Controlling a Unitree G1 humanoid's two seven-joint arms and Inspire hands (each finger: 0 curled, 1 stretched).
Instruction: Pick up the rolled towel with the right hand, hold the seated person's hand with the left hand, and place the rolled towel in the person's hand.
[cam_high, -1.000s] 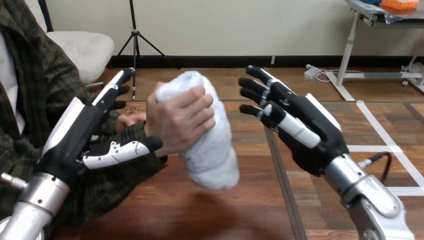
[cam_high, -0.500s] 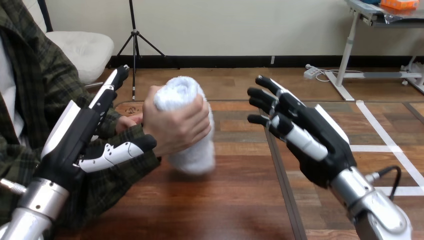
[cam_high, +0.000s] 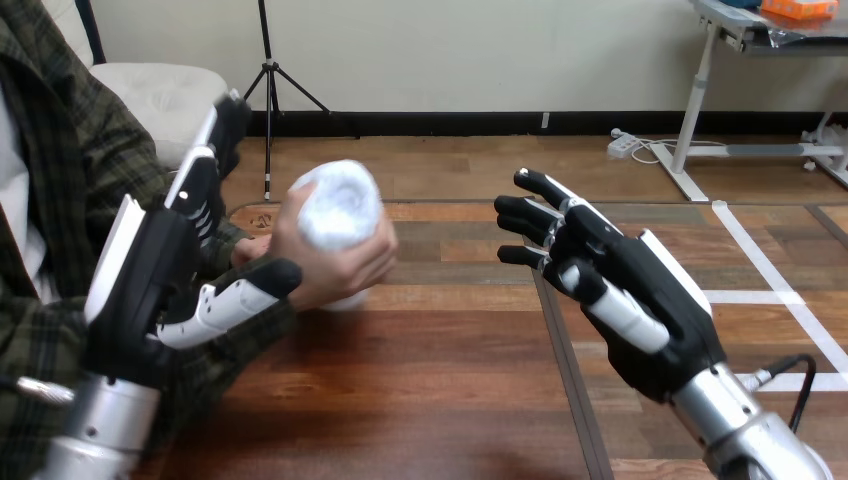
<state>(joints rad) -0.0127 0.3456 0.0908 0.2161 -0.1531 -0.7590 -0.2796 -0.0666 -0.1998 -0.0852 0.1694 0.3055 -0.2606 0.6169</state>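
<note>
The rolled towel (cam_high: 338, 205) sits gripped in the person's hand (cam_high: 335, 268), just right of the left hand (cam_high: 150, 270), whose fingers are straight, with the thumb stretched along the person's wrist. The right hand (cam_high: 620, 290) hangs apart to the towel's right, fingers spread.

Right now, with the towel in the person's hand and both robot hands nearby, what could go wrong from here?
1. The left hand stands right beside the person's hand, with its thumb close by the wrist. A sudden move might knock or pinch it.
2. The right hand is open and apart, with its fingers aimed toward the rolled towel. If it drifted forward, it could bump the towel loose onto the table.
</note>
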